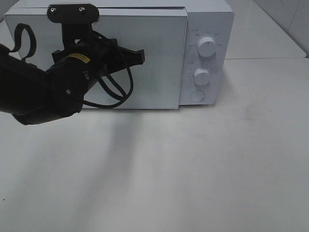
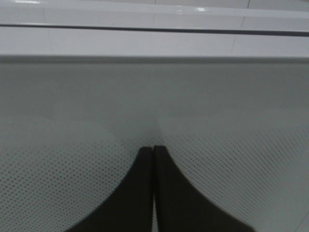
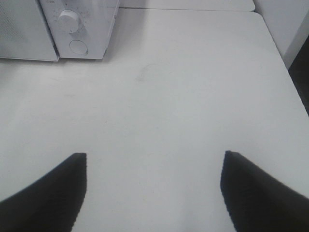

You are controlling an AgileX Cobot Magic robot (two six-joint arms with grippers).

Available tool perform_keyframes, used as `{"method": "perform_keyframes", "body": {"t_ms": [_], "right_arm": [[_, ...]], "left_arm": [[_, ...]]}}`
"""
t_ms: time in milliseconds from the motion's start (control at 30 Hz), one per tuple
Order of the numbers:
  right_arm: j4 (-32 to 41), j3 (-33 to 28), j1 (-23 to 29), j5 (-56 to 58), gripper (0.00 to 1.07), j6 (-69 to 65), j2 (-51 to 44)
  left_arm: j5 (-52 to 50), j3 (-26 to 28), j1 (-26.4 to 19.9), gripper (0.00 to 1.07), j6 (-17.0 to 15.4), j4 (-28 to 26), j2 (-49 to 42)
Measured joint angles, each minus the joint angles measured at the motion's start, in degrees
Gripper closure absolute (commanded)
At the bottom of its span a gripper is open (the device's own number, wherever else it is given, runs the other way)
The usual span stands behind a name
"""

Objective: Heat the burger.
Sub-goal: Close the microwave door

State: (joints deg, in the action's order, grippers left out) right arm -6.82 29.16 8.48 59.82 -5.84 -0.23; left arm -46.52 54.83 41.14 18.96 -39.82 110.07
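Note:
The burger is out of view in every frame. A white microwave [image 1: 207, 19] stands at the back of the table with its door [image 1: 159, 72] slightly ajar. My left gripper [image 1: 141, 56] is shut and empty, its tips at the upper middle of the door; whether they touch it I cannot tell. In the left wrist view the closed fingers [image 2: 145, 193] point at the dotted door window [image 2: 231, 159]. My right gripper [image 3: 153, 154] is open and empty above the bare table, to the right of the microwave [image 3: 91, 24]; it does not show in the high view.
The microwave's control panel has an upper knob [image 1: 207, 47], a lower knob [image 1: 202, 76] and a round button [image 1: 197, 95]. The white table [image 1: 169, 164] stretches in front. Its right edge [image 3: 289, 77] shows in the right wrist view.

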Motion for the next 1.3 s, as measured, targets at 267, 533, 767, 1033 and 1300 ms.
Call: {"method": "perform_keyframes", "body": {"t_ms": [267,533,767,1033,1300], "right_arm": [[0.0,0.0,0.0,0.0,0.34,0.0,0.0],[0.0,0.0,0.0,0.0,0.34,0.0,0.0],[0.0,0.0,0.0,0.0,0.34,0.0,0.0],[0.0,0.0,0.0,0.0,0.34,0.0,0.0],[0.0,0.0,0.0,0.0,0.34,0.0,0.0]], "left_arm": [[2.35,3.38,0.06,1.07,1.89,-1.95,1.89],[8.65,5.96,0.06,1.07,4.01,-1.72,2.46],[8.31,5.5,1.26,1.07,5.67,-2.41,1.32],[7.22,0.69,4.18,1.07,5.67,-3.95,-0.69],[23.78,-1.55,4.76,0.3,6.25,-4.3,-4.58]]}}
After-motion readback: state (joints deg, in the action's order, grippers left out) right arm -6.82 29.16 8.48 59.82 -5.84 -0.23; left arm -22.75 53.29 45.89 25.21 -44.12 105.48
